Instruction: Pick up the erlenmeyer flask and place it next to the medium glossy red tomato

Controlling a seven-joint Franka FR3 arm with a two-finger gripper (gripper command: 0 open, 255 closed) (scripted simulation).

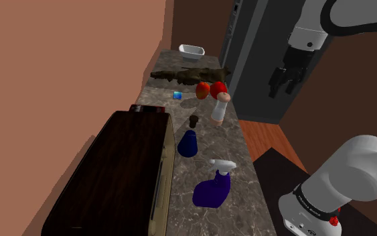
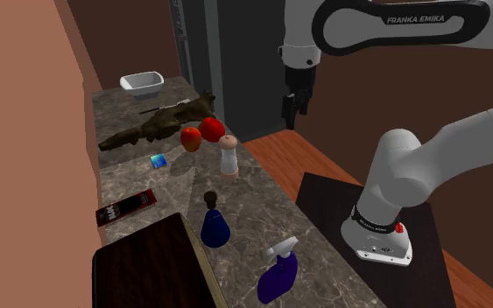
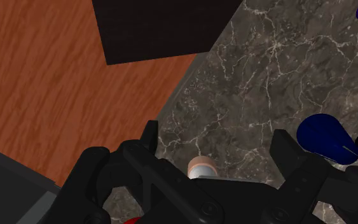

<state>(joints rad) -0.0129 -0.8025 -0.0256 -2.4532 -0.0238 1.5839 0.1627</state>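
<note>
The erlenmeyer flask [image 1: 188, 142] [image 2: 214, 227] is blue with a dark stopper. It stands upright mid-counter, just beside a dark wooden box [image 1: 120, 174]. The glossy red tomato [image 1: 219, 88] [image 2: 211, 129] lies farther along the counter beside an orange-red fruit [image 1: 203, 89] [image 2: 191, 138]. A white shaker with a pinkish cap [image 1: 218, 108] [image 2: 228, 156] stands right by the tomato. My gripper [image 1: 284, 84] [image 2: 294, 107] hangs open high above the counter's outer edge, holding nothing. In the wrist view the gripper [image 3: 215, 139] frames the shaker's top [image 3: 201, 167], and the flask [image 3: 323, 133] lies off to one side.
A blue spray bottle [image 1: 212, 186] [image 2: 278, 273] stands near the flask on the marble counter [image 1: 207, 161]. A small blue cube [image 1: 177, 95], a flat black-and-red item [image 2: 126, 206], a dark branch-like object [image 1: 187, 74] and a white bowl [image 1: 192, 51] lie beyond. A tall dark cabinet [image 1: 254, 53] stands at the far end.
</note>
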